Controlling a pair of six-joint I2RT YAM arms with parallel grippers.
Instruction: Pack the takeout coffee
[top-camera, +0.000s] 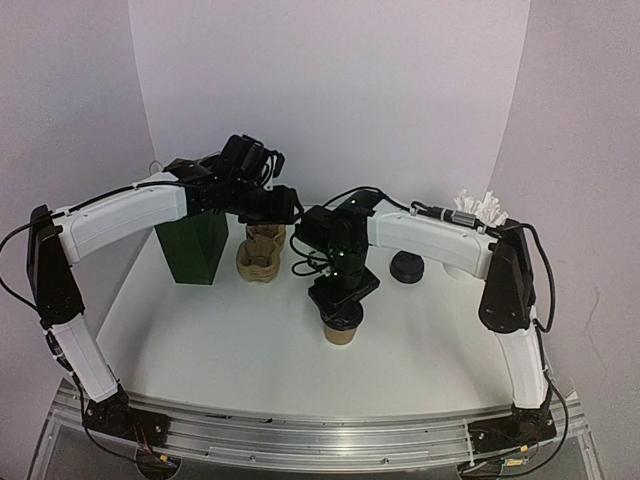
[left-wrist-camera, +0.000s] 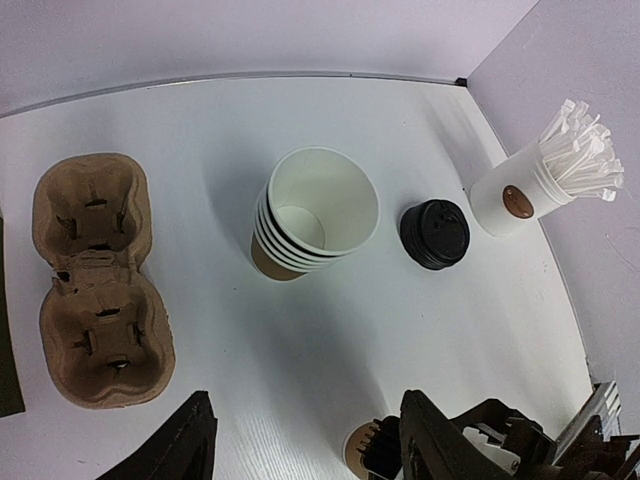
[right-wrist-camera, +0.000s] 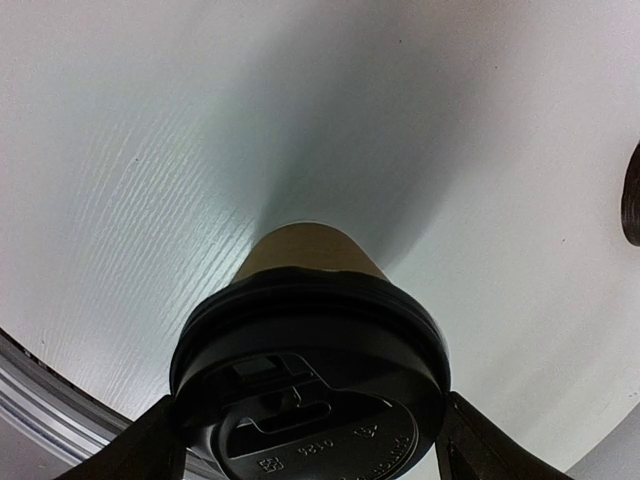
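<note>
In the top view the takeout coffee (top-camera: 342, 330) is seen standing upright on the table (top-camera: 220, 330), near its middle, with the right gripper (top-camera: 342, 306) set directly over its black lid. In the left wrist view the left gripper (left-wrist-camera: 310, 450) is held partly open and empty above the table, with a cardboard cup carrier (left-wrist-camera: 100, 285), a stack of lidless cups (left-wrist-camera: 315, 215) and black lids (left-wrist-camera: 435, 235) seen beyond it. In the right wrist view the right gripper's fingers (right-wrist-camera: 140, 450) are spread wide, close against either side of the lid's rim; whether the lid is actually gripped cannot be told.
</note>
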